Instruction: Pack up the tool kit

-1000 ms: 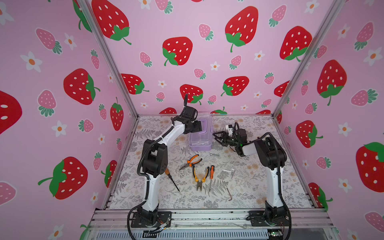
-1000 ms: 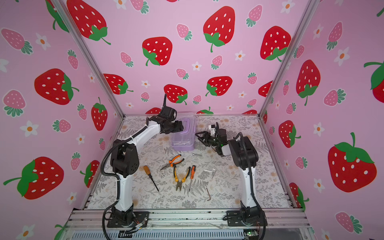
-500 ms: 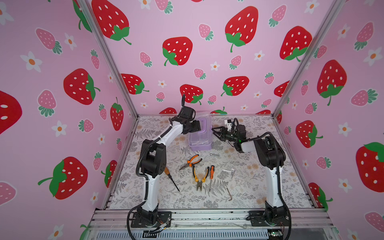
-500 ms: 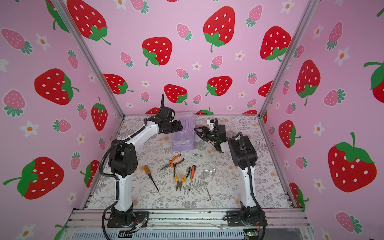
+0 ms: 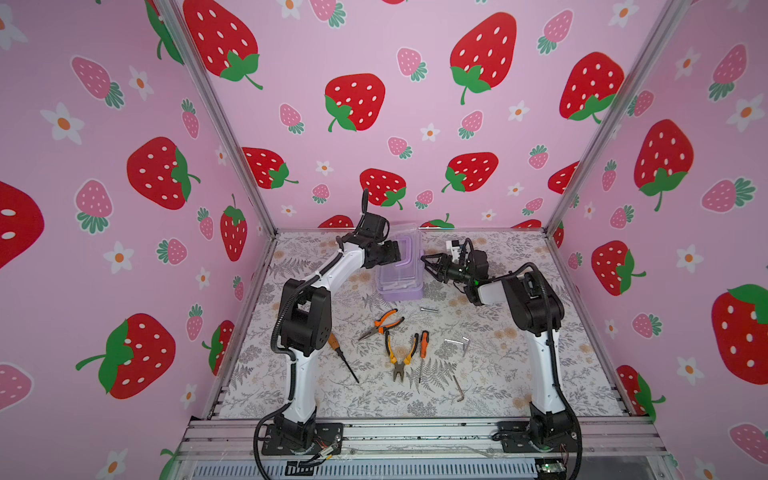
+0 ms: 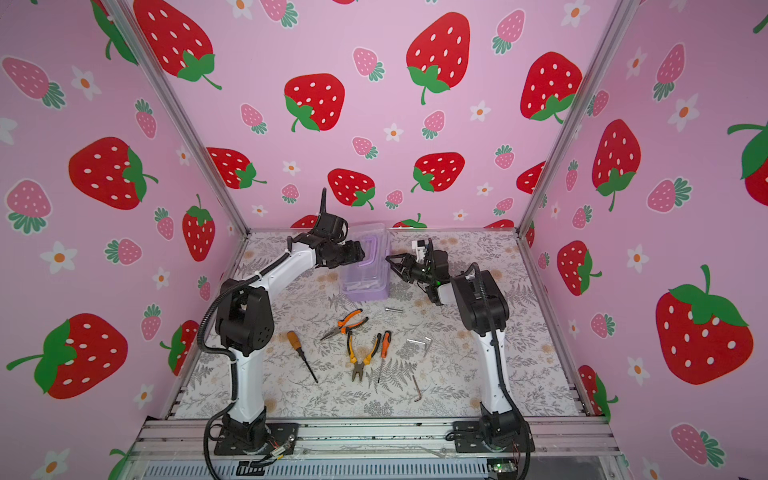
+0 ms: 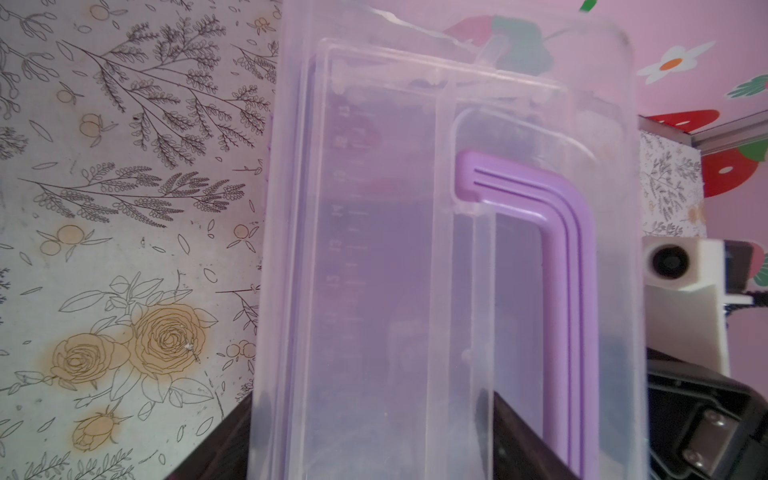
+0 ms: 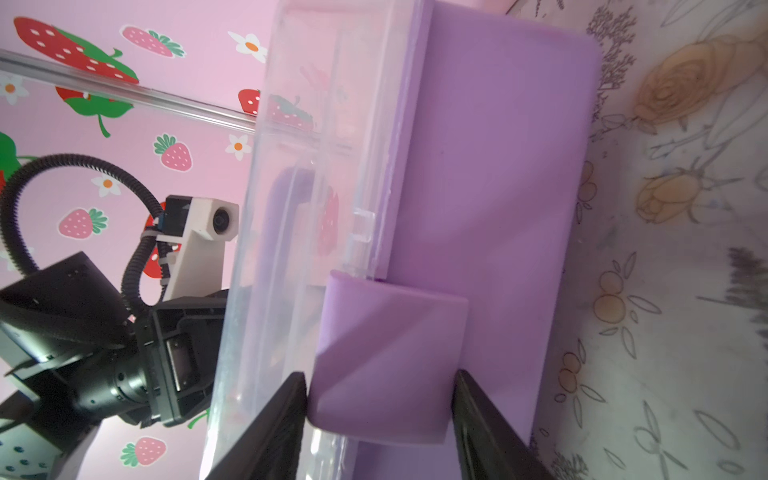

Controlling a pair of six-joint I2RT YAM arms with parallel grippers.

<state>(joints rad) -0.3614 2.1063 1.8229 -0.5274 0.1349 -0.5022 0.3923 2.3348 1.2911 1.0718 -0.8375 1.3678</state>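
The tool kit's lilac box (image 5: 401,289) (image 6: 365,291) stands at the back middle of the mat, clear lid (image 7: 374,249) and purple handle (image 7: 565,257) on top. My left gripper (image 5: 392,253) (image 7: 370,399) grips the lid from the left, a finger against each side. From the right, my right gripper (image 5: 424,264) (image 8: 380,374) is shut on the box's purple latch (image 8: 390,328). In front of the box lie two orange-handled pliers (image 5: 382,322) (image 5: 401,353), two screwdrivers (image 5: 423,345) (image 5: 343,359) and silver hex keys (image 5: 457,343) (image 5: 458,388).
A short silver rod (image 5: 429,309) lies just in front of the box. Pink strawberry walls close in the left, back and right sides. A metal rail (image 5: 415,434) carrying both arm bases runs along the front edge.
My right gripper has moved left to the box's side and its jaws have narrowed onto the latch. The left gripper has stayed on the lid.
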